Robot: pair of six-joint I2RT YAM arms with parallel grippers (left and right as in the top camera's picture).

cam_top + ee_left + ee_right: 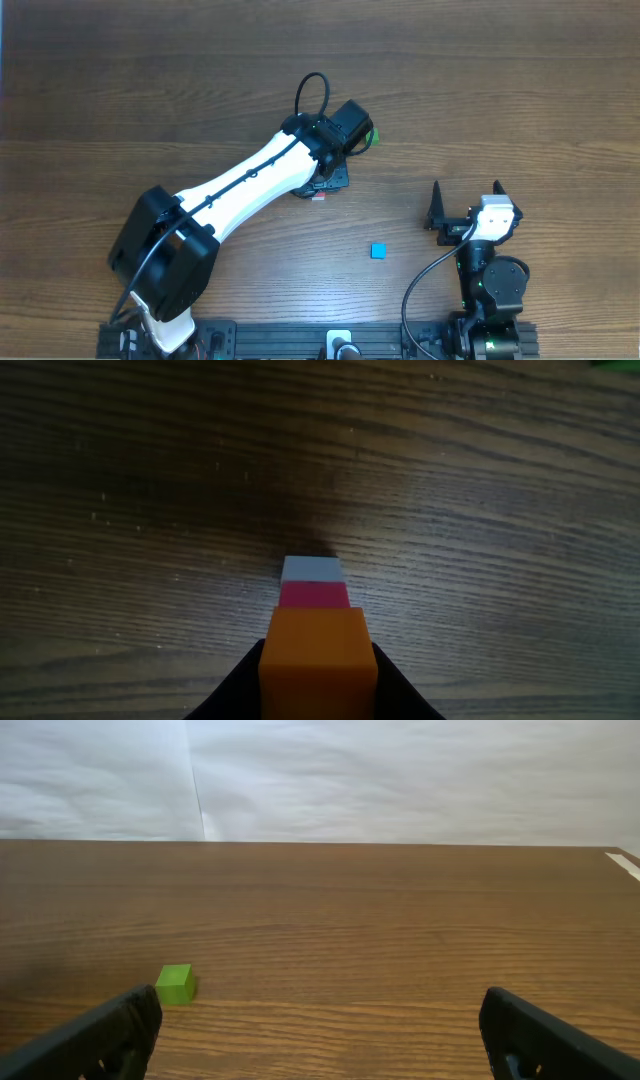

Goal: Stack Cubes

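3 cubes in line: orange cube (pixel 318 660) clenched in left gripper (pixel 325 183), apparently set atop red cube (pixel 314 595) and white cube (pixel 313 569) for stacking. Green cube (pixel 175 984) near orange cube, blue cube (pixel 378 250) farther off, both loose. Right gripper (pixel 466 205) released, well apart.

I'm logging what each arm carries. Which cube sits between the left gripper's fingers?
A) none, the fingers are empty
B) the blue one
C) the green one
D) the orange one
D: the left wrist view shows the orange cube clamped in the left gripper, while the blue cube and the green cube lie free on the table.
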